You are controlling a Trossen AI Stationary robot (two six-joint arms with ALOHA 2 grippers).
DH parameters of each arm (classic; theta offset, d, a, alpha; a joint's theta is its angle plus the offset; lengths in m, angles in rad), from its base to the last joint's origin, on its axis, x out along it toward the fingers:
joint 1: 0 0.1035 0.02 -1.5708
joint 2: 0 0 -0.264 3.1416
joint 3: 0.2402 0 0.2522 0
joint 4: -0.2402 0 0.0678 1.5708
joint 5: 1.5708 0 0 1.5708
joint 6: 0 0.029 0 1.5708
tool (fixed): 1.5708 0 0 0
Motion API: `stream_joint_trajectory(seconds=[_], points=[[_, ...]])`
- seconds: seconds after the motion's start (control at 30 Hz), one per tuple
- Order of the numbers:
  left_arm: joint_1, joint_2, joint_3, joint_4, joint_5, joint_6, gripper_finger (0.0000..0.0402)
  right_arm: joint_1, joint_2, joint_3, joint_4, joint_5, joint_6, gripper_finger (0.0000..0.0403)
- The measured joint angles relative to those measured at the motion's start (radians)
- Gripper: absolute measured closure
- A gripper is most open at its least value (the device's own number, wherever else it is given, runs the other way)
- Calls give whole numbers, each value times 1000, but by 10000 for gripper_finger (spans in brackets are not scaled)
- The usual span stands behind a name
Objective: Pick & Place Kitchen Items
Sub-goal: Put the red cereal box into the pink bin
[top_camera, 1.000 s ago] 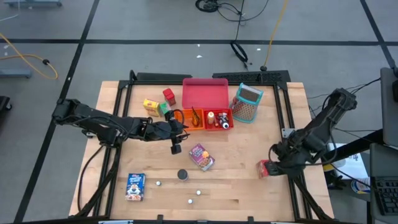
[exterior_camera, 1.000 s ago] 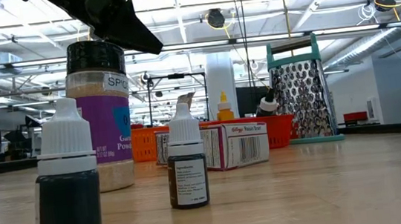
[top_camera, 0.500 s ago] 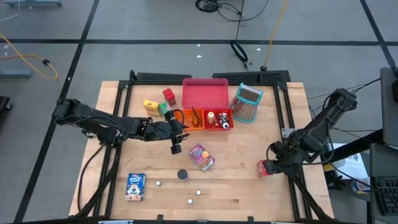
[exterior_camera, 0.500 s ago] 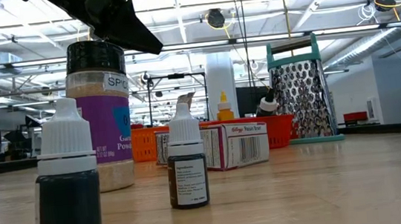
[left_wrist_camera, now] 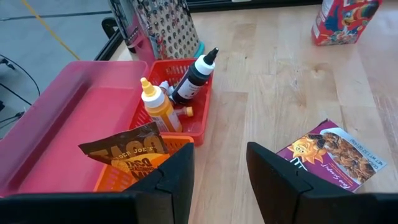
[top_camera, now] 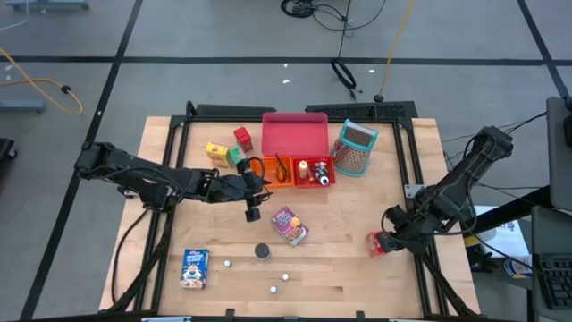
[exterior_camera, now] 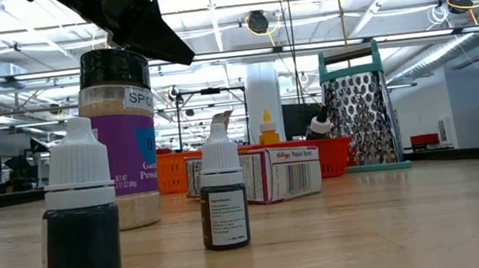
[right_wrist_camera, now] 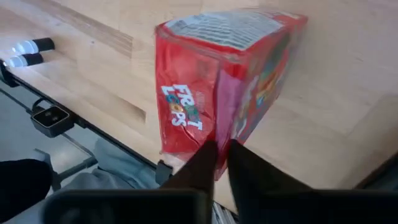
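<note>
A red cereal box point(top_camera: 377, 241) lies by the table's right edge, with my right gripper point(top_camera: 391, 238) right over it, fingers shut point(right_wrist_camera: 222, 163) at the box's near corner. My left gripper point(left_wrist_camera: 221, 168) hangs open above the table beside the orange bin point(top_camera: 279, 170), with nothing between its fingers. On the table lie a purple packet point(top_camera: 290, 225), a black can point(top_camera: 262, 251), a blue box point(top_camera: 195, 266), small white-capped bottles point(top_camera: 286, 277), a yellow box point(top_camera: 216, 152) and a small red box point(top_camera: 242, 137). My right gripper's shut fingertips point(right_wrist_camera: 208, 158) lie against the red box's lower near corner point(right_wrist_camera: 214, 134), coming steeply from above. Whether an edge of the box is caught between them I cannot tell. The box rests on the table.
At the far middle stand a pink tray point(top_camera: 295, 134), the orange bin holding a brown packet point(left_wrist_camera: 127, 152), a red bin point(top_camera: 313, 172) with bottles, and a grater point(top_camera: 356, 148). The low view shows a spice jar point(exterior_camera: 119, 138) and two dropper bottles point(exterior_camera: 223, 194) up close.
My right gripper has come down a little toward the red box at the table's right edge.
</note>
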Motion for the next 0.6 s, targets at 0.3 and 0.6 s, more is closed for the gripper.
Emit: stream_joint_trajectory(seconds=[0.3,0.6], points=[[0,0,0,3,0,-1,252,-28,-14,78,-50,73,-83,400],[0,0,0,13,0,-2,252,-188,-16,215,-53,155,-385,402]])
